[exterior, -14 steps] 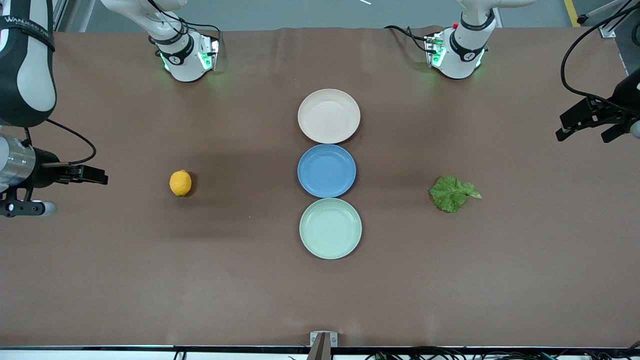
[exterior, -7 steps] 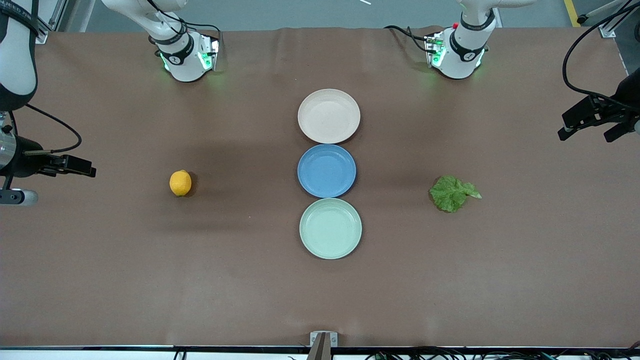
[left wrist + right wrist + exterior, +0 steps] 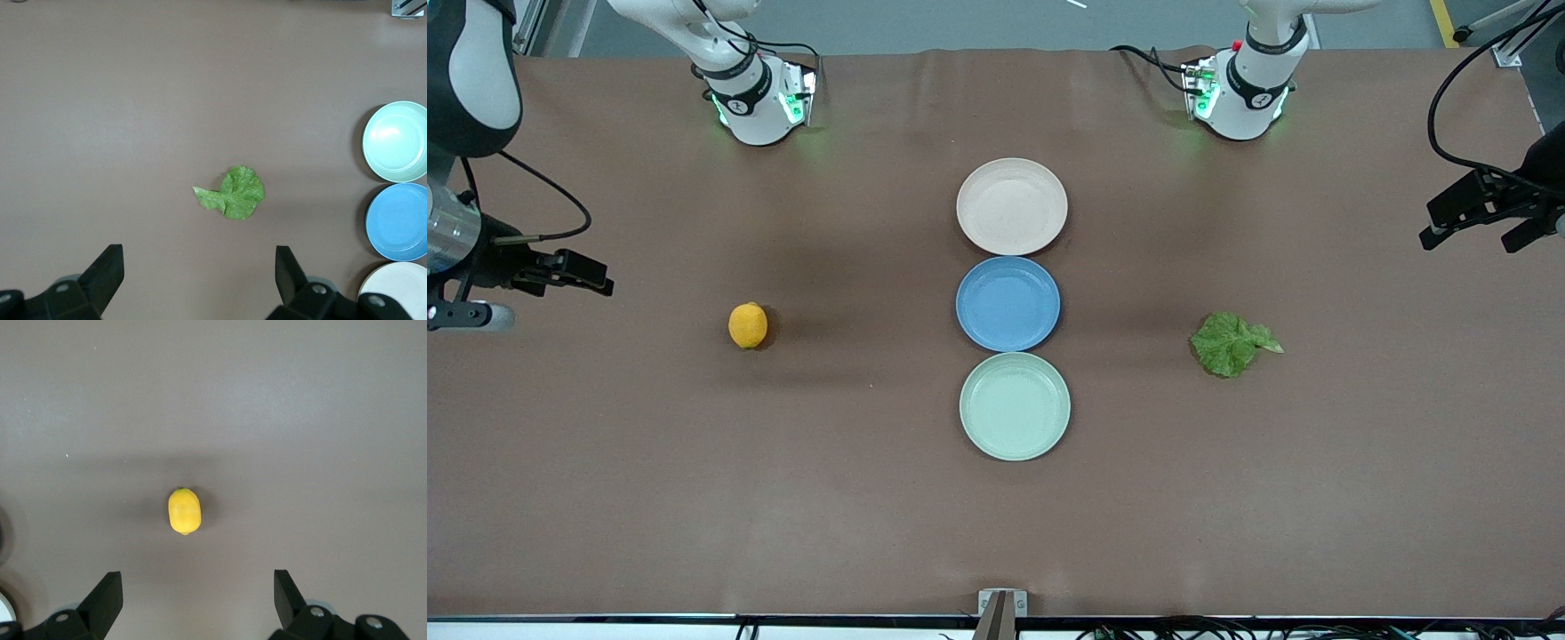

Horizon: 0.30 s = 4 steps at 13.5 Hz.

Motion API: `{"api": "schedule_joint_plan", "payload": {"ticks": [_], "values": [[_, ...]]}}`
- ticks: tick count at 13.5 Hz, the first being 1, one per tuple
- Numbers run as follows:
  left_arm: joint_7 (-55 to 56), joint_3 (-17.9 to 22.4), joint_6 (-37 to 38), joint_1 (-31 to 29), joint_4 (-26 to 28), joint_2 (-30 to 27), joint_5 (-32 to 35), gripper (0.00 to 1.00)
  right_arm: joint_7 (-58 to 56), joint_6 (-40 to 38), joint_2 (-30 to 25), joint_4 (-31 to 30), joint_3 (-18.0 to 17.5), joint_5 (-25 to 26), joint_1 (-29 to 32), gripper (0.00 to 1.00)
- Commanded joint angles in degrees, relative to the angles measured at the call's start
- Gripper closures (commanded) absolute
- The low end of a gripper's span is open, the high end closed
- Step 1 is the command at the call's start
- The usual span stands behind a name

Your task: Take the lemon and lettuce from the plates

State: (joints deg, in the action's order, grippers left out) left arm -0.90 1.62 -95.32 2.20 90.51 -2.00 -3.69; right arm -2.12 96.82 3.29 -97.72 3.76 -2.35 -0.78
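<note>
The lemon (image 3: 748, 325) and lettuce (image 3: 1232, 343), at nine and three o'clock of the blue plate (image 3: 1008, 303), are being left on the bare table, so the round lemon could be rolled away if nudged by the right gripper (image 3: 193, 603) or left gripper (image 3: 197, 283), both spread apart.

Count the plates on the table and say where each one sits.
3, in one row mid-table, all empty: the beige plate nearest the robots' bases, the blue plate in the middle, the green plate nearest the front camera. None looks hidden.
</note>
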Motion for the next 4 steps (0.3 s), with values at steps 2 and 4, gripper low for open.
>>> {"api": "schedule_joint_plan", "payload": {"ticks": [2,4], "values": [[-2.0,-0.7,1.4,-0.4,-1.5,0.5,0.8,0.0,-0.7,1.7,-5.1,-5.4,-0.3,-0.1,0.4,0.0],[-2.3,-0.7,1.4,-0.4,-1.5,0.5,0.8,0.0,-0.7,2.9,-6.8,-7.2,-0.3,-0.1,0.3,0.0]]}}
